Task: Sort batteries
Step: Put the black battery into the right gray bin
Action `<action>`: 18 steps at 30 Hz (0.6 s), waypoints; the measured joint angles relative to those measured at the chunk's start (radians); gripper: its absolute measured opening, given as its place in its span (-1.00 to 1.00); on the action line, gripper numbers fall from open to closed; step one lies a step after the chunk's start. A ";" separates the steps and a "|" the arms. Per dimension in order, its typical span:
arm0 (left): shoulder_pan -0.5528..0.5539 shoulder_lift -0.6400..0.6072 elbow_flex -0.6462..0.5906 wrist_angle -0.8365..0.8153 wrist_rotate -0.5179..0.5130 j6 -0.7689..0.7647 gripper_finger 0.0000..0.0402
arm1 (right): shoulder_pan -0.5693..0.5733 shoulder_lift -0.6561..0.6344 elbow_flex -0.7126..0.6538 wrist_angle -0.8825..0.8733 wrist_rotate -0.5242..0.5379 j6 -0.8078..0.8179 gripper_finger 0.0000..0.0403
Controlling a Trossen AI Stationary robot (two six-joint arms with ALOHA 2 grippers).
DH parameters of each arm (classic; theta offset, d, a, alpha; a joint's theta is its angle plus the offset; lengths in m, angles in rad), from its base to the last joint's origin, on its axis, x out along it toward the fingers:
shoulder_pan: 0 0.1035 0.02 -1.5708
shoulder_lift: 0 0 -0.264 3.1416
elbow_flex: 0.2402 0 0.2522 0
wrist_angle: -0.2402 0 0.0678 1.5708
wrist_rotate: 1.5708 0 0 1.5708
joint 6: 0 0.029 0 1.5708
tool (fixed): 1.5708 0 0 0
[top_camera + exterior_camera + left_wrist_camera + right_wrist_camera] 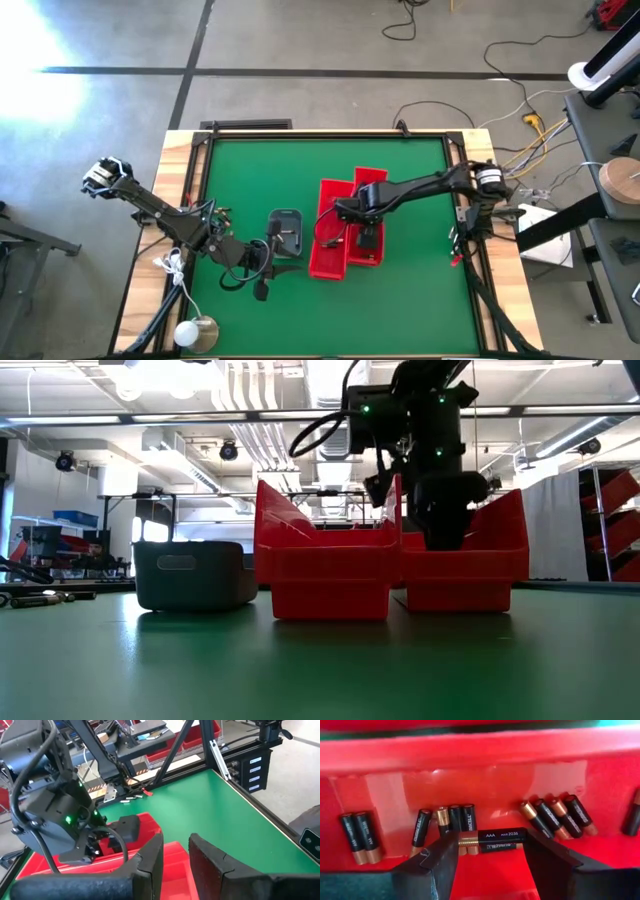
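Two red bins (345,235) stand side by side mid-table, with a grey tray (285,230) to their left. My right gripper (492,855) points down inside a red bin (485,765), shut on one AAA battery (492,838). Several loose batteries (445,822) (555,817) lie on that bin's floor along its wall. My left gripper (175,855) hovers near the table's front, left of the bins and facing them. Its fingers stand a narrow gap apart with nothing seen between them. My right gripper pinches the AAA battery by its two ends, the gold end (466,839) at one fingertip and the dark end (521,838) at the other. The fingers come from above, pointing down. The battery lies level across the gap at the fingertips, just above the bin floor.
The red bins' tall walls (330,550) close in my right gripper (440,510). The grey tray (190,575) stands beside them. A few small loose items (30,598) lie on the green mat at the left. A round white object (197,333) sits at the front left.
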 joint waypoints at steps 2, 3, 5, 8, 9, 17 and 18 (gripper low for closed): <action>0.000 0.000 0.000 -0.001 0.000 0.000 -0.64 | 0.000 0.011 0.000 0.008 -0.003 -0.004 0.00; 0.000 0.000 0.000 0.000 0.000 0.000 -0.64 | 0.000 0.014 0.000 0.015 -0.018 -0.008 -0.01; 0.000 0.000 0.000 -0.002 0.000 0.000 -0.64 | 0.000 0.025 0.000 0.020 -0.055 -0.012 -0.02; 0.000 0.000 0.000 -0.005 0.000 -0.004 -0.64 | 0.001 0.045 0.000 0.021 -0.090 -0.026 -0.01; 0.000 0.000 0.000 -0.007 0.000 -0.006 -0.64 | 0.001 0.048 0.000 0.022 -0.094 -0.031 0.01; 0.000 0.000 0.000 -0.019 0.000 -0.007 -0.64 | 0.001 0.057 0.000 0.023 -0.097 -0.034 0.12; 0.000 0.000 0.000 -0.019 0.000 -0.007 -0.64 | 0.001 0.057 0.000 0.023 -0.097 -0.033 0.14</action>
